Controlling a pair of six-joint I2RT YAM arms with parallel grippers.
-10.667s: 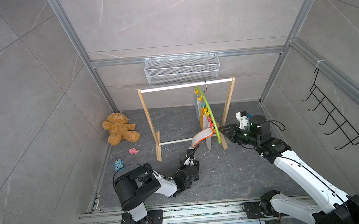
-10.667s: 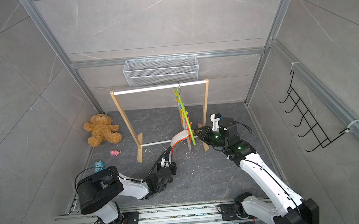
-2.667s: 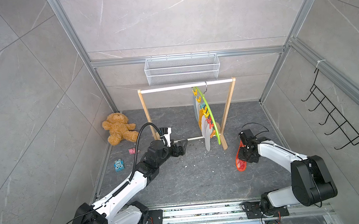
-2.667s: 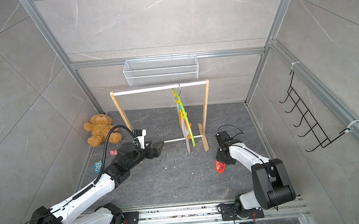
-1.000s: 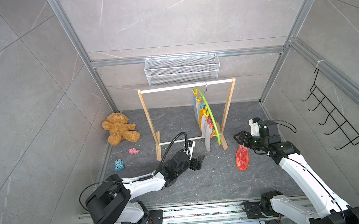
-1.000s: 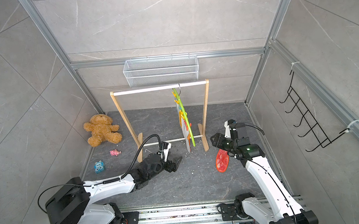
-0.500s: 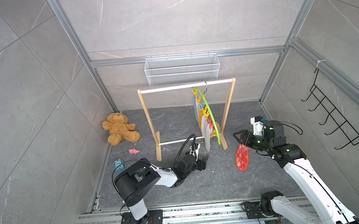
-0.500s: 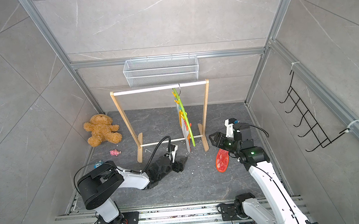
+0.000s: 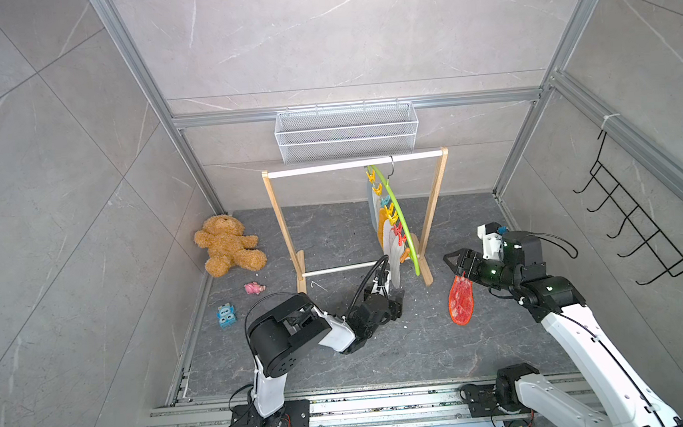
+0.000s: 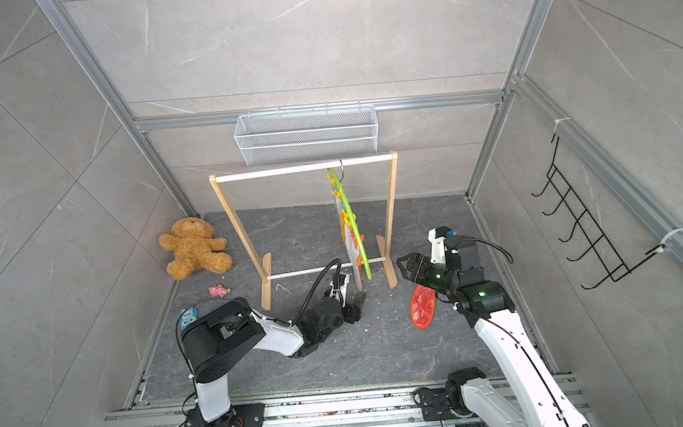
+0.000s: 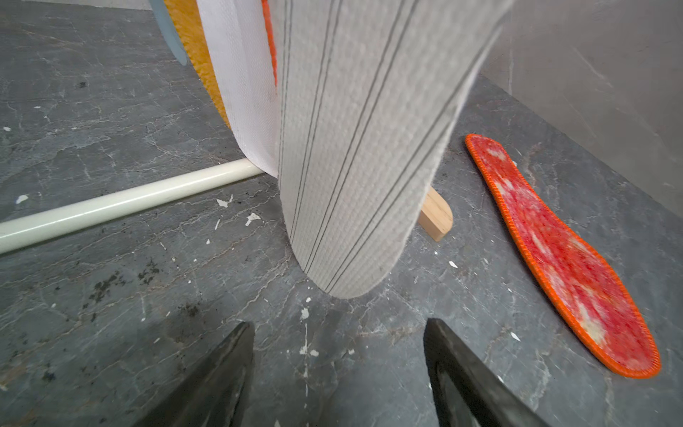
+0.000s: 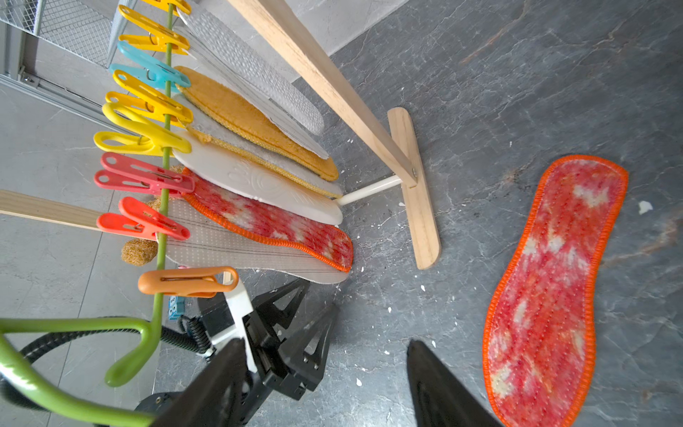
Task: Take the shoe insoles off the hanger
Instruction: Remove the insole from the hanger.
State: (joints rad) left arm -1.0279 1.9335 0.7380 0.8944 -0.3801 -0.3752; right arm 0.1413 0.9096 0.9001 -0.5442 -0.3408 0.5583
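Note:
The lime-green hanger (image 9: 401,222) (image 10: 350,218) (image 12: 74,325) hangs by its hook from the rack's white rail. Several shoe insoles stay clipped to it: a pale striped one (image 11: 362,148) (image 12: 240,251) nearest the front, then a red one (image 12: 273,222), a white one (image 12: 258,181) and an orange-yellow one (image 12: 251,122). An orange clip (image 12: 184,283) holds nothing. Another red insole (image 9: 460,303) (image 10: 423,306) (image 11: 565,258) (image 12: 547,295) lies flat on the floor. My left gripper (image 9: 394,300) (image 10: 353,305) (image 11: 338,325) is open, low, just short of the striped insole's lower end. My right gripper (image 9: 454,264) (image 10: 404,266) (image 12: 325,342) is open and empty, raised beside the hanger.
The wooden rack (image 9: 352,165) stands mid-floor with its foot (image 12: 414,185) between the hanger and the floor insole. A teddy bear (image 9: 228,250), a pink toy (image 9: 254,288) and a blue toy (image 9: 225,314) lie left. A wire basket (image 9: 346,133) and black hooks (image 9: 640,224) hang on the walls.
My left gripper has slid right along the floor up to the hanging striped insole. The right gripper stays raised over the red insole that it laid down earlier, its jaws a little wider.

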